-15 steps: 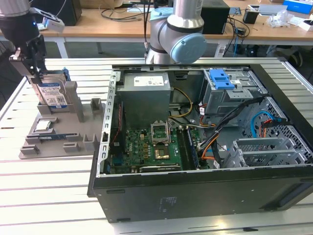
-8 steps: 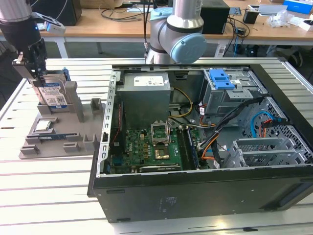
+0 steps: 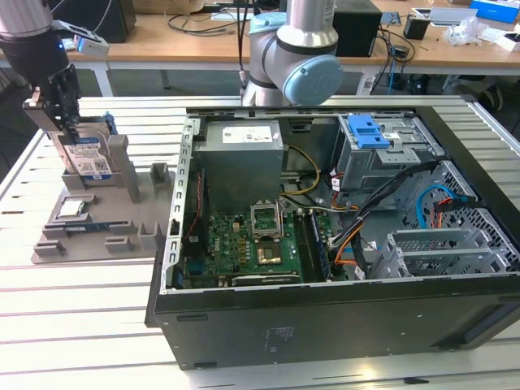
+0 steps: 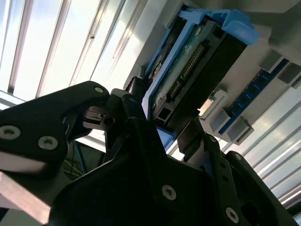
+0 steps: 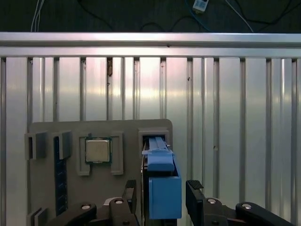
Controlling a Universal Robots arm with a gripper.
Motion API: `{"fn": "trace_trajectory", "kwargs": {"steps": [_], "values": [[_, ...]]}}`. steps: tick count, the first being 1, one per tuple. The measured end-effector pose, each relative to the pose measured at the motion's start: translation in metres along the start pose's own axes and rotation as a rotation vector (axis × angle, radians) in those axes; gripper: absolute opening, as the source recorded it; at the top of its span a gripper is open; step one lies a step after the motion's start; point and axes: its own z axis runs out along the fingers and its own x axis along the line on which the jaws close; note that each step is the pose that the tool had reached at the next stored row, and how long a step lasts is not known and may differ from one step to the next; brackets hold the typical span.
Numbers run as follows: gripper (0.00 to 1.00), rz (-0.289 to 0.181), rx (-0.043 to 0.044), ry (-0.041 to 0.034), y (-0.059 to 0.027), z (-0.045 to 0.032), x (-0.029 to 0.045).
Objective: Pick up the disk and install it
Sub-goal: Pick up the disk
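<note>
The disk (image 3: 88, 158) stands on edge in a slot of the grey parts holder (image 3: 89, 236) at the exterior view's left, its white-and-blue label facing out. My gripper (image 3: 67, 122) comes down on it from above. In both wrist views the fingers (image 5: 195, 193) flank the blue-framed disk (image 5: 162, 165) on its two flat sides and stand clear of it (image 4: 197, 61). The gripper (image 4: 162, 113) is still open around the disk, which still sits in its slot.
A small square silver chip (image 5: 98, 150) lies in the holder beside the disk. The open computer case (image 3: 325, 325) is at the exterior view's right, with a grey drive cage (image 3: 382, 154) topped by a blue latch (image 3: 366, 130). The arm's base (image 3: 296, 57) stands behind the case.
</note>
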Motion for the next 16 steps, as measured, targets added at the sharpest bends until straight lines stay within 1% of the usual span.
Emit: {"fn": "trace_trajectory", "kwargs": {"steps": [2,5,9,13,14,15,16], "values": [[0.54,0.000,0.0001,0.0001,0.0002,0.0000,0.0000],[0.54,0.000,0.0001,0.0000,0.0030,0.0002,-0.0001],[0.54,0.000,0.0001,0.0001,0.0046,0.0051,-0.0001],[0.54,0.000,0.0002,0.0001,0.0077,0.0060,-0.0001],[0.53,0.000,0.0001,0.0003,0.0078,0.0060,0.0000],[0.40,0.000,0.0001,0.0000,0.0078,0.0060,-0.0001],[0.37,0.000,0.0001,0.0001,0.0078,0.0060,-0.0001]]}}
